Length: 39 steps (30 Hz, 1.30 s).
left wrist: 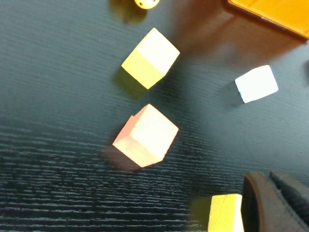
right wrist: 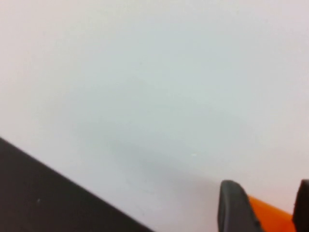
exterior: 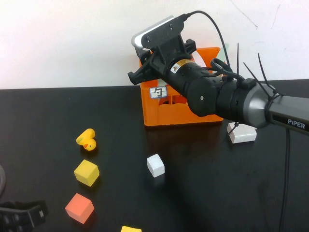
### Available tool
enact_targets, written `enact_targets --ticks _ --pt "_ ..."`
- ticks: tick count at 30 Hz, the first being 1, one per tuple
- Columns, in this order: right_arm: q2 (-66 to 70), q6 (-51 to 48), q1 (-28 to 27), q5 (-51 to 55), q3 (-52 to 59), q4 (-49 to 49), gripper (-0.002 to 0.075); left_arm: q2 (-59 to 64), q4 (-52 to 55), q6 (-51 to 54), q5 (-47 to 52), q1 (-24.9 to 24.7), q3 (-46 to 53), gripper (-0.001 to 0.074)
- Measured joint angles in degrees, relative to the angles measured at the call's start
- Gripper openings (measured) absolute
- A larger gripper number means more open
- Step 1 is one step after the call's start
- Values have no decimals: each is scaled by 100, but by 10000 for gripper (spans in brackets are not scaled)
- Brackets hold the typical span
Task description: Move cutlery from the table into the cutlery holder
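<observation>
left gripper (exterior: pixel 21 214) sits parked at the near-left corner of the table (exterior: pixel 217 193), well above the surface; only dark finger parts show in either view, so i can't tell how its fingers stand, and nothing is seen in its hold. just right of it along the near-left area: salmon cube (exterior: pixel 79 208), yellow cube (exterior: pixel 86 172), rubber duck (exterior: pixel 87 139) a bit further back, and a second yellow block (exterior: pixel 131 229) clipped by the near edge. white cube (exterior: pixel 155 165) lies mid-table, apart from the rest.

cutlery holder (exterior: pixel 166 113) stands at the far edge, about centre, upright, one white label visible on its front. right gripper (exterior: pixel 139 73) is raised at the holder's left top corner, arm reaching in from the right edge and covering most of the crate top. its wrist view shows two dark fingers (right wrist: pixel 234 207) with a gap and orange crate between them, so it looks part open and nothing is seen gripped.

mint spoon: not clearly visible in any view. only small pale green slivers at the crate's far right top and above its front label, too little to say. can't tell whether it's in a slot or hidden behind the arm.

white block (exterior: pixel 242 133) sits right of the holder, on the table.

handling judgement: plastic spoon should be light, stiff, smooth and a bit slippery; pinch across the mid-handle, not the bowl.
</observation>
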Motion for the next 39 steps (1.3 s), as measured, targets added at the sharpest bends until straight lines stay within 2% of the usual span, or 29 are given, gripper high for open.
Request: enact_targets --ticks 3,6,11,13,15,22,27,33,39 --pt "-130 -27 0 260 0 22 264 0 0 101 5 0 0 -1" --pt "-458 -46 0 628 0 -36 232 -91 -66 374 5 0 0 -1" --pt "-1215 -245 0 1547 0 -477 110 -673 -447 1232 5 0 0 -1" --pt "-1542 -354 0 2189 0 -595 48 -982 -540 1514 -29 0 0 -1" --pt "-1830 -437 0 2734 0 -645 19 -1321 -599 1710 -93 0 31 -1" --pt "-2617 -967 0 4733 0 -782 -1 -2660 -611 1962 -547 0 499 -1" --pt "-3173 -1035 0 5759 152 -1096 -2 -3192 -535 2036 -854 0 691 -1" --pt "-4079 -1004 0 5791 1258 -1178 -2 -3251 -312 2067 -848 0 787 -1" --pt "-5102 -729 0 5087 2797 -1188 -2 -3251 -312 2077 -995 0 1011 -1"
